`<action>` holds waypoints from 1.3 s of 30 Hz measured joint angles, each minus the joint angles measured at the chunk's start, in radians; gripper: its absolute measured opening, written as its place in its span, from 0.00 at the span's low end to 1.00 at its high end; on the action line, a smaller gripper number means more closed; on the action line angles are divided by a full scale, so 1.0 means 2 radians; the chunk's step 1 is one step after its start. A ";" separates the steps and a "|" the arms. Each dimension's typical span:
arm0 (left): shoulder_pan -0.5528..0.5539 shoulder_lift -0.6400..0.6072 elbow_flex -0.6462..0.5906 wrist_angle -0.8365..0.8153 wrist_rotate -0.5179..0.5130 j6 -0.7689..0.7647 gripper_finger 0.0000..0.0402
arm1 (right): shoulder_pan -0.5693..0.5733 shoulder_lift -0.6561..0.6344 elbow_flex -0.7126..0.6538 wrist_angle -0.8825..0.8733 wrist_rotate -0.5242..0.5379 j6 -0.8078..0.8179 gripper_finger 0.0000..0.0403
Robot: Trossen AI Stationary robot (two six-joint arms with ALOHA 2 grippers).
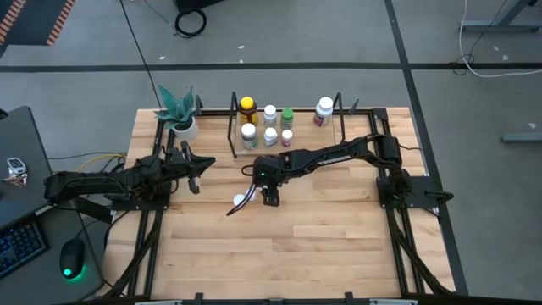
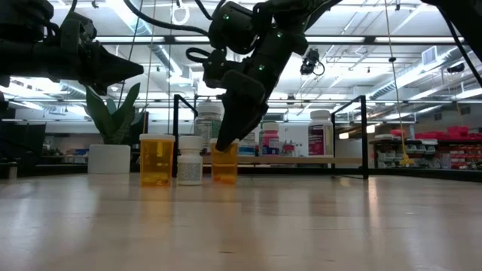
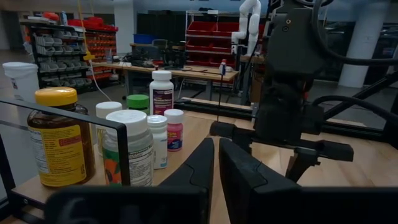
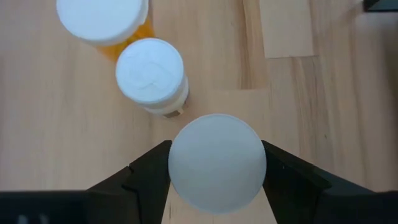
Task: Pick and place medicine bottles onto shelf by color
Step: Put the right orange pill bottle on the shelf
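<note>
Partly hidden | orange bottle [image 2: 224, 164] | behind right tool [image 2: 228, 143]

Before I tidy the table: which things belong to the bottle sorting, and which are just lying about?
Job:
- small capped medicine bottles, seven shelved, three on the table
- black-railed wooden-based shelf
- right gripper around a white-capped orange bottle

Lying about:
- white potted green plant

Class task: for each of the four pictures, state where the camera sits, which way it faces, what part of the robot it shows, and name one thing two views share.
High: overhead, facing down; both arms, the shelf.
Low: tabletop height, facing the room; right gripper over an orange bottle.
Left wrist: facing the shelf bottles past the shut left gripper.
Right wrist: facing down; jaws flank a white cap.
Shared: that capped orange bottle, in the low and right wrist views.
</note>
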 joint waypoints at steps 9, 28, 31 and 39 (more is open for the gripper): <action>0.000 0.000 0.000 0.000 0.000 0.000 0.10 | -0.003 -0.025 0.000 -0.028 0.005 0.000 0.57; 0.000 0.000 0.000 0.000 0.000 0.000 0.10 | -0.047 -0.108 -0.012 -0.127 0.036 -0.014 0.57; 0.000 0.000 0.000 0.000 0.000 0.000 0.10 | -0.056 -0.130 -0.043 -0.119 0.036 -0.012 0.57; 0.000 0.000 0.000 0.000 0.000 0.000 0.08 | -0.096 -0.198 -0.136 -0.064 0.036 -0.005 0.57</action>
